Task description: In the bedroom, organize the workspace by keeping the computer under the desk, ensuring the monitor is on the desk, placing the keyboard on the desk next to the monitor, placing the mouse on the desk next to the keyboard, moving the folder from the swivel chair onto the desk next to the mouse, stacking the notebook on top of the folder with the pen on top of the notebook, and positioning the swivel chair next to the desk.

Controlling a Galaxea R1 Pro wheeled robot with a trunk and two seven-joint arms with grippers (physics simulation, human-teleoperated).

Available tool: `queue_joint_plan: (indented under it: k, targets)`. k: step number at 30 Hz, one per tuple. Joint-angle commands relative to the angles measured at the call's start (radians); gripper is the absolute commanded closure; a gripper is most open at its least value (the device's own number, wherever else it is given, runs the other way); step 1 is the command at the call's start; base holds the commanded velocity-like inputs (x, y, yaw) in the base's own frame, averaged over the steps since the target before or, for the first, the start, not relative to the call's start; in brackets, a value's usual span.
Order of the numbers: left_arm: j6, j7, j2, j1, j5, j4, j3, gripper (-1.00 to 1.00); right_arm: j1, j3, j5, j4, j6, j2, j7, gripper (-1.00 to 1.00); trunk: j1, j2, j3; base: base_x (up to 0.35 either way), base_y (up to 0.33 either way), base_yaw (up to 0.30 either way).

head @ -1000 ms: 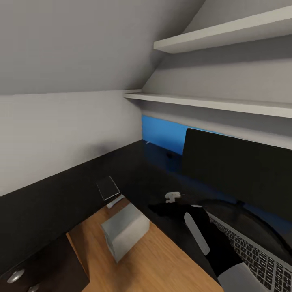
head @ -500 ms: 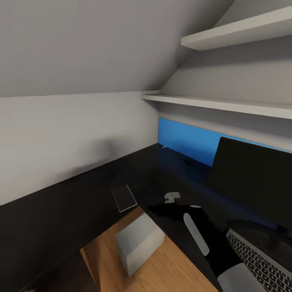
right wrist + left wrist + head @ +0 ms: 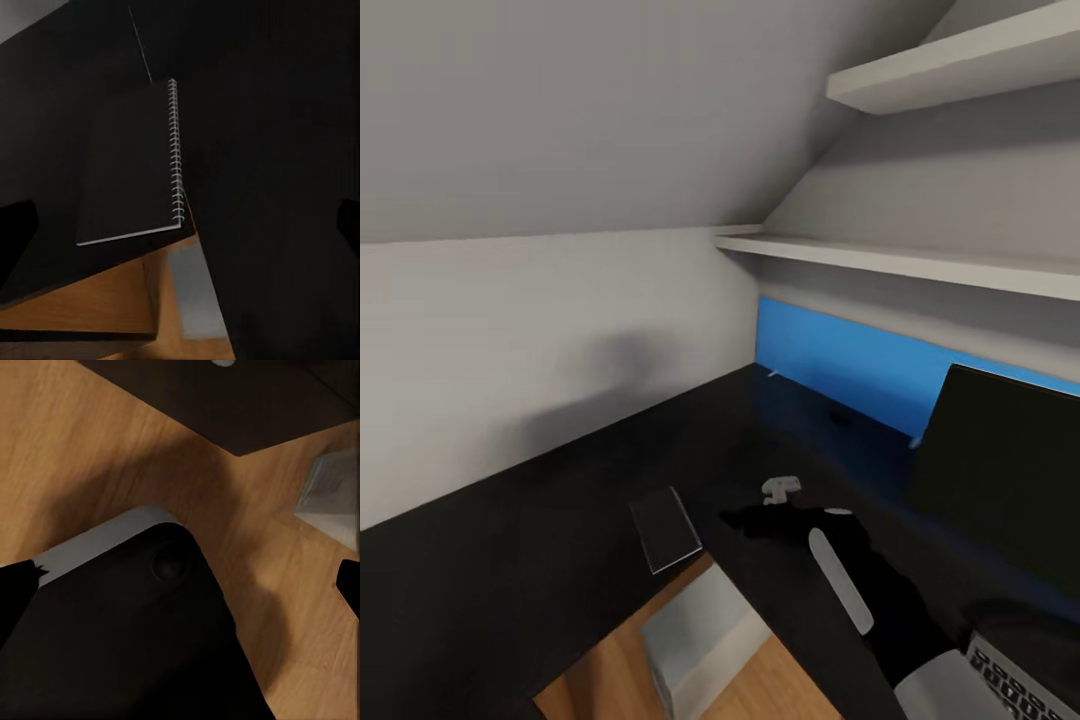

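The notebook (image 3: 665, 528) lies flat on the glossy black desk (image 3: 560, 520) near its inner corner edge. In the right wrist view the notebook (image 3: 131, 172) shows a spiral binding. My right gripper (image 3: 748, 519) hovers open just right of it, nothing between its fingers (image 3: 16, 225). The grey computer (image 3: 700, 635) stands on the wooden floor below the desk edge. At the right stand the black monitor (image 3: 1010, 470) and a corner of the keyboard (image 3: 1025, 690). My left gripper (image 3: 180, 585) is open over the floor near the computer (image 3: 334, 495). Folder and swivel chair are out of view.
A long blue panel (image 3: 850, 365) runs along the wall behind the desk, with a small dark object (image 3: 840, 415) in front of it. White shelves (image 3: 900, 258) hang above. A dark robot part (image 3: 135, 630) sits close below the left wrist camera.
The whole picture has shifted, so the camera has moved. Monitor and keyboard now sit further right in the frame, notebook and computer lower. My right arm keeps its place in the view.
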Motion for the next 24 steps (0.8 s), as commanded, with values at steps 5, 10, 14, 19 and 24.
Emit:
queue_joint_plan:
  k: [5, 10, 14, 19, 24]
  targets:
    - [0.0, -0.005, -0.002, 0.0, 0.007, 0.018, 0.001, -1.0, -0.001, 0.001, 0.003, 0.003, 0.004, 0.005, -0.004, -1.0, 0.001, -0.001, -0.001, 0.28, 0.001, 0.0]
    - [0.001, -0.002, -0.003, 0.0, 0.006, 0.034, 0.0, -1.0, -0.001, 0.002, 0.006, 0.009, 0.004, 0.025, -0.015, -1.0, 0.001, -0.001, -0.001, 0.087, 0.0, 0.0]
    - [0.002, -0.003, -0.013, 0.0, 0.002, 0.04, -0.002, -1.0, -0.001, 0.007, 0.006, 0.01, 0.005, 0.038, -0.028, -1.0, 0.001, -0.001, -0.001, 0.021, 0.0, 0.0]
    - [0.002, 0.0, -0.017, 0.0, 0.0, 0.042, -0.003, -1.0, -0.001, 0.04, 0.007, 0.011, 0.003, 0.064, -0.052, -1.0, 0.001, -0.001, -0.001, 0.006, 0.0, 0.0]
    - [0.002, -0.003, -0.02, 0.0, 0.001, 0.043, -0.004, -1.0, -0.002, 0.06, 0.006, 0.012, 0.0, 0.082, -0.114, -1.0, 0.001, -0.001, -0.001, 0.104, 0.0, 0.0]
